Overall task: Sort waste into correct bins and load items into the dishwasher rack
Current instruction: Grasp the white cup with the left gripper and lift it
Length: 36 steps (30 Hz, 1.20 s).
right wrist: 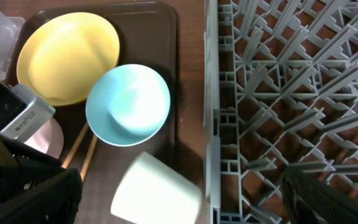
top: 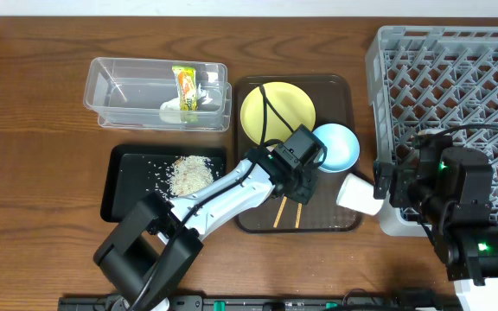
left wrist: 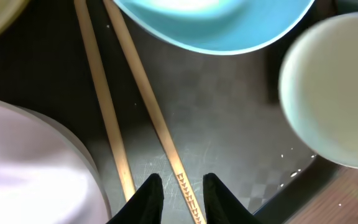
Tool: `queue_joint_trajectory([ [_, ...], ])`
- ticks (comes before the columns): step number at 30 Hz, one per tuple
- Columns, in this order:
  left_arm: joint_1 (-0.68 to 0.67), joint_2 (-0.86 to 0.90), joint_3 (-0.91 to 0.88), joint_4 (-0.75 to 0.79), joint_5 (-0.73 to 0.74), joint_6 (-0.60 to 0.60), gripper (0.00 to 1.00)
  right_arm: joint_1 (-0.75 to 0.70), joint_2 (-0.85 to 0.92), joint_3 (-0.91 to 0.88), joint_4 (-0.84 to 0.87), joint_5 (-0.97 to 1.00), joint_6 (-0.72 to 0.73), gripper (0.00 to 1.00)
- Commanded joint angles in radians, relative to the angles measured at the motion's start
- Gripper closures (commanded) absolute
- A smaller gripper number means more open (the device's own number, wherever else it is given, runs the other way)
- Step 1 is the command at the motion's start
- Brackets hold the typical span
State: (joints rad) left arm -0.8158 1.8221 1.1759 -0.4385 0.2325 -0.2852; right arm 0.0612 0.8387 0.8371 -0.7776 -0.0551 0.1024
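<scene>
**While the left gripper [left wrist: 182,198] hovers above one of the chopsticks [left wrist: 107,118], the right gripper [top: 379,186] gapes beside the cup [top: 357,192]**

Where the left wrist view looks down, both chopsticks lie side by side on the brown tray [top: 327,216], running up toward the blue bowl [top: 335,145]. The left jaws are released and slightly apart, with the stick nearer the cup below the fingertips. The white bowl [left wrist: 23,162] sits just beside the sticks, on the side away from the cup, and is hidden under the arm in the overhead view. The plate [top: 277,108] rests at the tray's far end, just beside the blue bowl.

The cup lies on its side across the brown tray's right rim, between the tray and the rack [top: 456,78]. The right jaws are spread wide. In the right wrist view one finger shows on each side of the cup, not clamped on it.

The tub [top: 102,86] holds the wrapper [top: 186,86] and the paper scrap [top: 175,111]. The rice [top: 193,173] is heaped in the black tray [top: 128,194], with loose grains scattered around the heap.
</scene>
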Motion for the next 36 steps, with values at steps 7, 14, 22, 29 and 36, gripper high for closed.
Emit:
queue_joint_trajectory([
  [7, -0.004, -0.044, 0.007, 0.014, 0.040, -0.004, 0.66, -0.014, 0.000, 0.018, -0.001, 0.000, -0.003, 0.01],
  [14, -0.003, -0.077, 0.007, 0.098, 0.233, -0.105, 0.64, -0.014, 0.000, 0.018, -0.001, 0.000, -0.002, 0.01],
  [22, -0.003, -0.067, 0.006, 0.081, 0.328, -0.304, 0.64, -0.014, 0.000, 0.018, -0.004, 0.000, -0.003, 0.01],
  [29, -0.003, -0.007, 0.005, 0.077, 0.438, -0.430, 0.64, -0.014, 0.000, 0.018, -0.005, -0.001, -0.003, 0.01],
  [36, -0.004, 0.041, -0.002, 0.066, 0.475, -0.502, 0.64, -0.014, 0.000, 0.018, -0.012, 0.000, -0.003, 0.01],
])
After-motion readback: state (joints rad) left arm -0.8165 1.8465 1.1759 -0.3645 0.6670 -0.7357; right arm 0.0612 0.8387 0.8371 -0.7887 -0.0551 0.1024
